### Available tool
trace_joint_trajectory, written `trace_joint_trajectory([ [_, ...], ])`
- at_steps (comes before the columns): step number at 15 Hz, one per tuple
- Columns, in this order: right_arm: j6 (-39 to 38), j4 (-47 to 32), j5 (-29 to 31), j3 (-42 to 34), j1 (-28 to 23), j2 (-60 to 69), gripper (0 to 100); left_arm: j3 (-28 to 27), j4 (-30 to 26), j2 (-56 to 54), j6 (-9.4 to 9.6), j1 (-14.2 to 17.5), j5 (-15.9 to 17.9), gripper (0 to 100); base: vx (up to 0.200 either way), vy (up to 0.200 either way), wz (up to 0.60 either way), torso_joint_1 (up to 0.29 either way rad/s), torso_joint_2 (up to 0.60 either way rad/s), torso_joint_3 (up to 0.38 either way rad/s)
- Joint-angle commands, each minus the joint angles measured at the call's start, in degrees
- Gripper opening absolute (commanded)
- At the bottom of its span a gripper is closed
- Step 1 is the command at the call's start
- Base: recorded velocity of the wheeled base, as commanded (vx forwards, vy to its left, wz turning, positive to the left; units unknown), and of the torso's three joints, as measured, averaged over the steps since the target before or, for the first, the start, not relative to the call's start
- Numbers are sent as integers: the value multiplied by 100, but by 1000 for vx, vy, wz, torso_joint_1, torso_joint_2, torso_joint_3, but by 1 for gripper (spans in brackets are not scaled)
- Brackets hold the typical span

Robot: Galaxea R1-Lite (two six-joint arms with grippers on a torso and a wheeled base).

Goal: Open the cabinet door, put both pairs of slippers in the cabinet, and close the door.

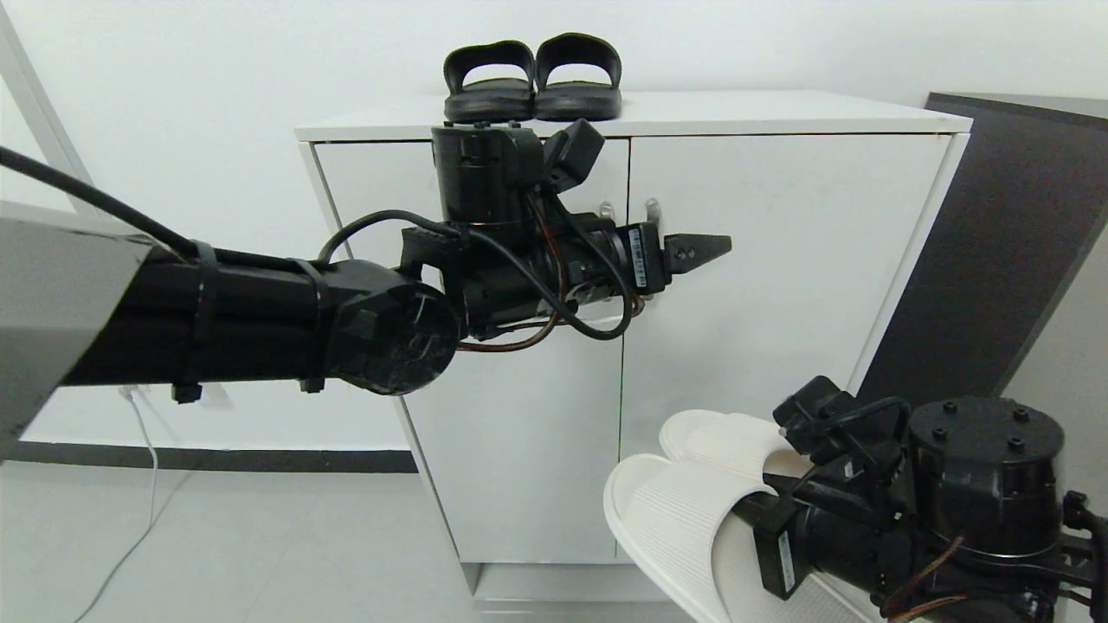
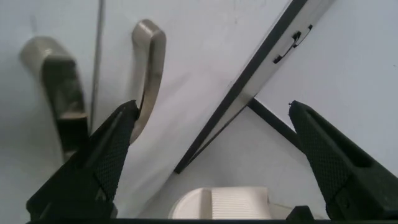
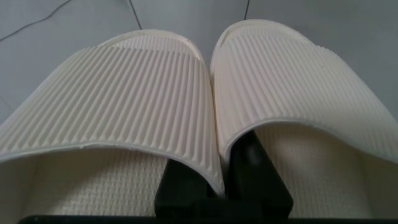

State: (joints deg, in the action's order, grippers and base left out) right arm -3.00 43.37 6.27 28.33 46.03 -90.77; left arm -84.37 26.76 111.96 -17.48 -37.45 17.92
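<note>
- up at 12 o'clock, black slippers (image 1: 532, 82) sit on the cabinet (image 1: 779, 260), doors closed.
- my left gripper (image 1: 697, 251) is spread wide beside the handles (image 2: 149, 68).
- at 5 o'clock, my right gripper (image 1: 769, 510) pinches the white slippers (image 1: 675, 510).

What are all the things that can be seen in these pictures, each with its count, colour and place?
black slippers: one pair, black, on top of the cabinet.
white slippers: one pair, cream-white, held low before the cabinet.
cabinet: one, white, both doors shut.
door handles: two, metal, side by side where the doors meet.
cable: one, white, on the floor at left.
panel: one, dark grey, right of the cabinet.
left gripper: one, black, jaws open, near the handles.
right gripper: one, black, jaws shut on the white slippers.
</note>
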Motion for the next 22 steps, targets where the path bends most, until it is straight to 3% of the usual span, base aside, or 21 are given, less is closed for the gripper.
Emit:
trace_joint_trajectory([
  [1, 1, 4, -3, -3, 2, -11, 0, -79, 5, 81, -10, -8, -8, 0, 0, 0, 0, 0, 0, 0],
  [6, 1, 4, -20, -12, 2, -2, 0, 202, 40, -104, -10, -8, -8, 0, 0, 0, 0, 0, 0, 0],
  [9, 1, -4, -257, -100, 29, 95, 0, 1063, 471, -535, -10, -87, 1, 0, 0, 0, 0, 0, 0, 0],
  [13, 27, -48, -1128, -434, 125, 517, 0, 1608, 638, -992, -10, -280, 10, 0, 0, 0, 0, 0, 0, 0],
  [17, 89, -48, -1154, -513, 178, 517, 0, 2197, 638, -1668, -18, -474, 1, 0, 0, 0, 0, 0, 0, 0],
  [20, 89, -40, -1154, -495, 222, 508, 0, 2188, 638, -1765, -177, -175, 27, 0, 0, 0, 0, 0, 0, 0],
  [21, 89, -22, -1163, -495, 266, 517, 0, 2100, 638, -1686, -326, -43, 133, 0, 0, 0, 0, 0, 0, 0],
  [22, 89, -22, -1163, -504, 266, 525, 0, 2012, 638, -1616, -625, 80, 344, 0, 0, 0, 0, 0, 0, 0],
])
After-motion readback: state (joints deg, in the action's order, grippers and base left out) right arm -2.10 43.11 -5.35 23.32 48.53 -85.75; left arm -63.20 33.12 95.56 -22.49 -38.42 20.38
